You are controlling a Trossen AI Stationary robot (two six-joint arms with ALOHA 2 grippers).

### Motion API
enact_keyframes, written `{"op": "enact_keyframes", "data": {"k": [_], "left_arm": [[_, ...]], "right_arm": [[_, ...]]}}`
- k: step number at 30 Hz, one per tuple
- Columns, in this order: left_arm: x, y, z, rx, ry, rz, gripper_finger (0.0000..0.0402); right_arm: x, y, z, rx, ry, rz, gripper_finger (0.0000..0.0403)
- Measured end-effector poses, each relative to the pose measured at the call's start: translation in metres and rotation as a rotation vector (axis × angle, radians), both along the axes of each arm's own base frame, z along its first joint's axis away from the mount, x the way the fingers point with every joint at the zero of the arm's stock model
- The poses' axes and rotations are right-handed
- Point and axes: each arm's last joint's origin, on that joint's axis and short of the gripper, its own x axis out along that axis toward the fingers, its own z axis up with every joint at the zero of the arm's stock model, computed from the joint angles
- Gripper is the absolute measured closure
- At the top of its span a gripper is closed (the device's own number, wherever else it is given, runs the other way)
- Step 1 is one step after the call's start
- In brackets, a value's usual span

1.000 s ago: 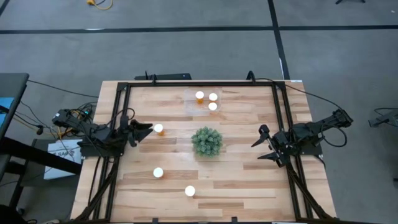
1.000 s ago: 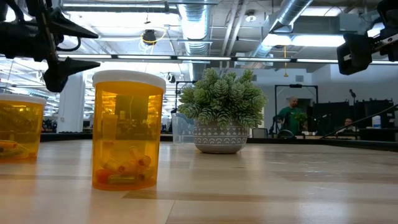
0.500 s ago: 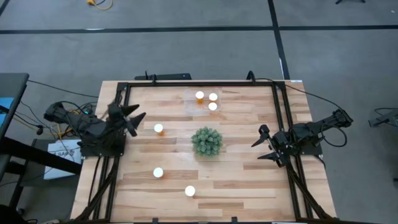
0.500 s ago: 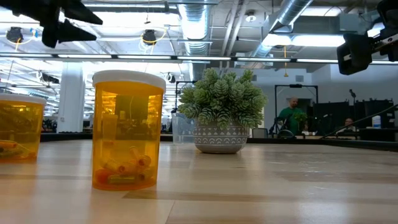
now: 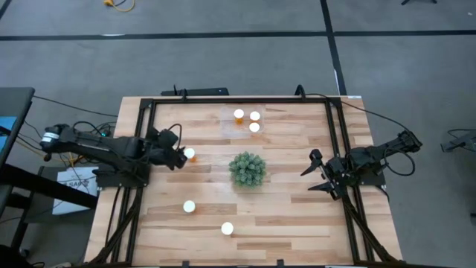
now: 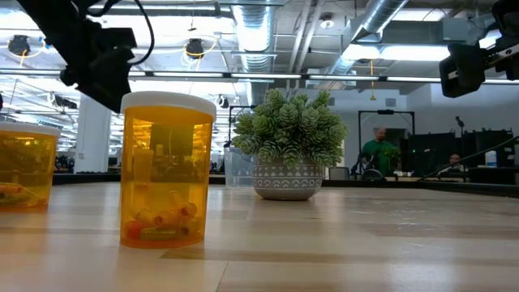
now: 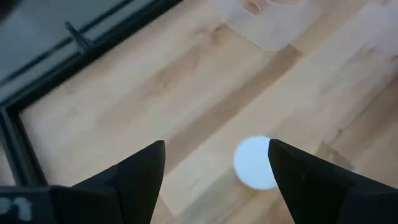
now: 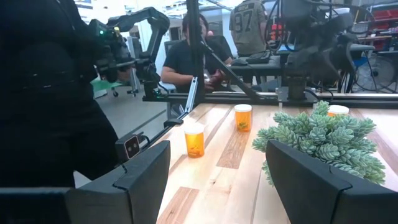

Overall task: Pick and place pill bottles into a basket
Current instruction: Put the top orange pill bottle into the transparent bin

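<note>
— Across the wooden table [image 5: 297, 223], what do we have, from the biggest thing down?

— We have the table inside its black frame [image 5: 238, 100], the green plant [image 5: 247, 169] in the middle, and the clear basket [image 5: 246, 121] at the far edge with three pill bottles inside. Three more stand loose on the left half: one beside our left gripper [image 5: 178, 158], two nearer the front edge, at [image 5: 189, 207] and [image 5: 227, 229].

— Which arm is closer to the next bottle?

— Our left one, by far. Our right gripper [image 5: 318, 173] waits at the right rail, well apart from every bottle, its fingers spread and holding nothing.

— And how does the bottle lie from the left fingers?

— The nearest bottle [image 5: 190, 154] stands upright, so its long axis points straight up at the wrist camera and we see only the round white cap [image 7: 255, 162]. It sits just beside the fingertips, toward the plant side. In the wrist view the cap is not centred in the gap; it crowds against one finger [image 7: 311, 180] while the other [image 7: 134, 174] stands clear.

— Are the jaws open?

— Wide open, wider than the cap, gripping nothing. We judge the gripper needs a small shift toward the plant before it drops and closes, or one finger may come down on the cap and tip the bottle.
</note>
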Motion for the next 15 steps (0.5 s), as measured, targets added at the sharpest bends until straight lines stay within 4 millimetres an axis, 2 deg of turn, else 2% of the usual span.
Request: {"op": "enact_keyframes", "data": {"k": [6,15], "left_arm": [[0.0028,0.0007,0.0005,-0.131,-0.035,-0.03,0.0125],[0.0033,-0.0015,-0.0058,-0.18,-0.009,-0.101,0.0124]], "right_arm": [[0.0,0.0,0.0,0.0,0.0,0.0,0.0143],[0.0,0.0,0.0,0.0,0.0,0.0,0.0143]]}}
